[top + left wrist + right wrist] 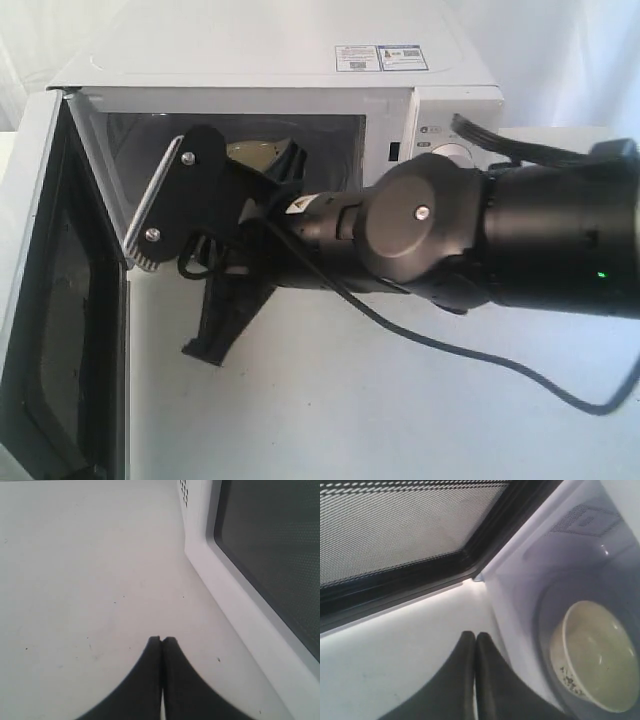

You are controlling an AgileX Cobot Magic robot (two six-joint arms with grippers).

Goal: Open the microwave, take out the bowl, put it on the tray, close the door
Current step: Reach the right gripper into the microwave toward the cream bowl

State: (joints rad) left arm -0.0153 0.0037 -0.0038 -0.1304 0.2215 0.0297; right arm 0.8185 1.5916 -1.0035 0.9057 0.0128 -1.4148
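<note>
The white microwave (280, 60) stands at the back with its door (45, 300) swung wide open to the left. Inside the cavity sits the cream bowl (255, 152), which fills the lower corner of the right wrist view (592, 655) on the turntable. My right gripper (203, 352) reaches across from the right and points more sideways than down, toward the open door, just in front of the opening. It is shut and holds nothing (472, 635). My left gripper (161, 639) is shut and empty above the table beside the door's outer face (270, 555). No tray is in view.
The right arm's thick black body (500, 235) covers the knob panel (455, 153), and its black cable (480, 360) trails over the white table (350, 420). The open door's dark inner window (395, 525) lies close to the right gripper.
</note>
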